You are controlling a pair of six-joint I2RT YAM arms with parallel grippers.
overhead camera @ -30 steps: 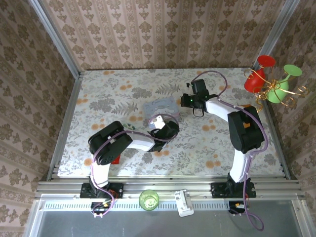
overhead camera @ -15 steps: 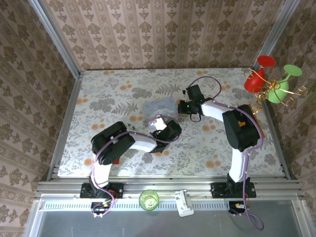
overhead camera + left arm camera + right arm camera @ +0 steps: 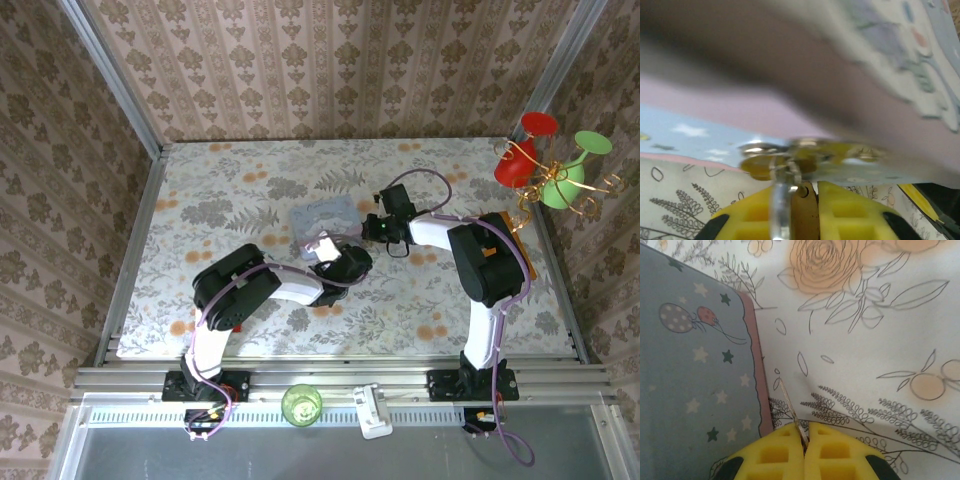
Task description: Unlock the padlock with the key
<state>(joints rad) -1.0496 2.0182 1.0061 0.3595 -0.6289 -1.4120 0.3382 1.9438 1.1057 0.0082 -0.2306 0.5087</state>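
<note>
In the left wrist view my left gripper is shut on the brass padlock. Its silvery shackle runs along the left finger, and blurred gold parts stick out past the fingertips against the pale blue tin. In the right wrist view my right gripper is shut on the thin key. The blade points up and left, just beside the tin's pink edge. From above, the left gripper and right gripper sit close together at the tin.
A red vase and a green vase with gold wire stand at the table's far right. An orange item lies under the right arm. A green cup sits on the near rail. The flowered cloth lies bare to the left.
The right gripper has come down and a little nearer, to the tin's right edge beside the left gripper. The left gripper has edged slightly right.
</note>
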